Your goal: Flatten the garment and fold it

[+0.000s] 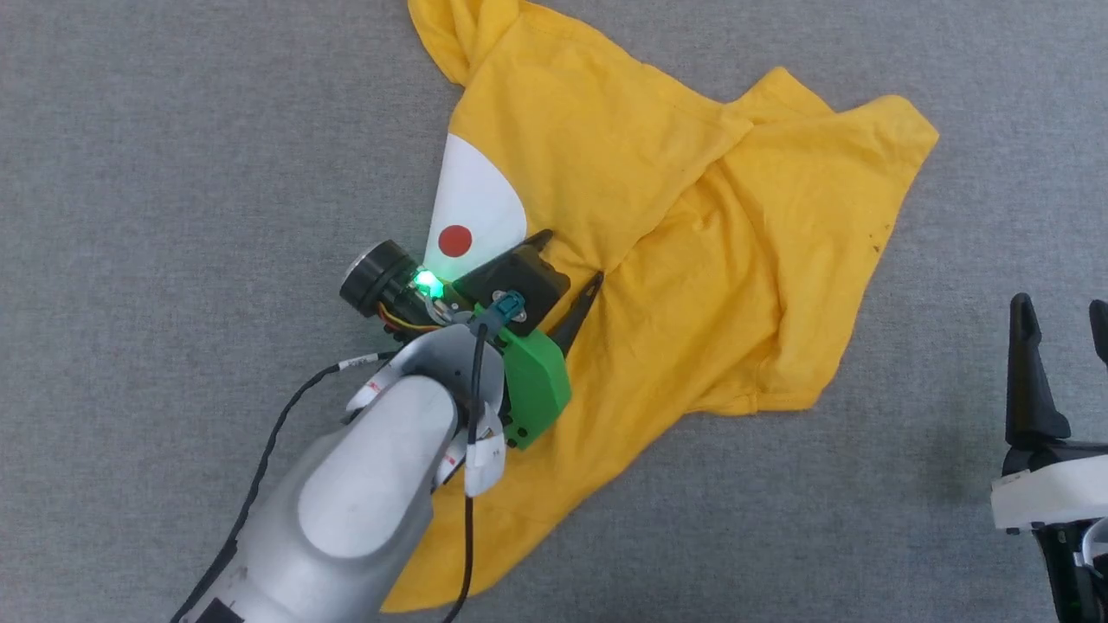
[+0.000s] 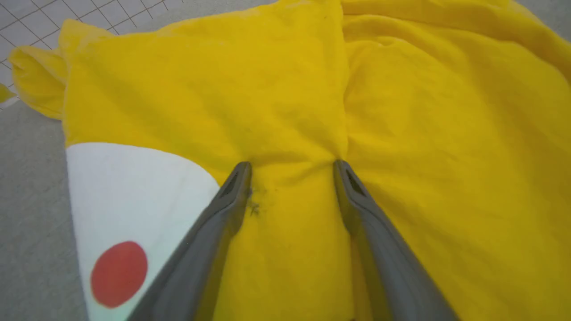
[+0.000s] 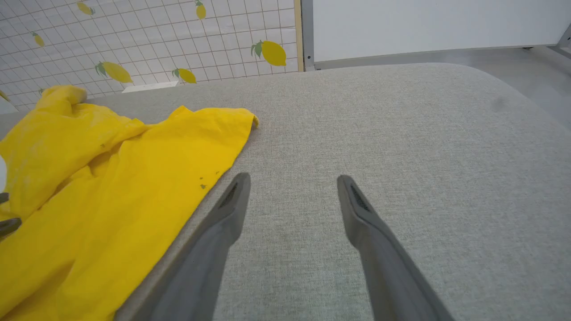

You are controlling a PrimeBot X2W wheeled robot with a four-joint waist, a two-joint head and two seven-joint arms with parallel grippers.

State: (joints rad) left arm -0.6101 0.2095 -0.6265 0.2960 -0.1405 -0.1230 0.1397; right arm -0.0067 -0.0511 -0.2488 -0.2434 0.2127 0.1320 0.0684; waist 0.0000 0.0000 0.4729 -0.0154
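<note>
The garment (image 1: 692, 234), a bright yellow T-shirt, lies crumpled and folded over itself on the grey fabric surface (image 1: 130, 173). A white patch with a red dot (image 1: 455, 240) shows at its left edge. My left gripper (image 1: 571, 256) is down on the shirt's middle, just right of that patch. In the left wrist view the left gripper (image 2: 292, 165) is open, both tips pressing into the cloth with a small ridge of yellow fabric between them. My right gripper (image 1: 1060, 305) stands open over bare surface, to the right of the shirt. The right wrist view has the garment (image 3: 111, 178) to the left of the right gripper (image 3: 293, 178).
The grey surface (image 3: 401, 133) rounds off at its far right corner. Beyond it stand a tiled wall with a lemon pattern (image 3: 134, 44) and a white panel (image 3: 424, 26). Bare grey surface lies to the left and right of the shirt.
</note>
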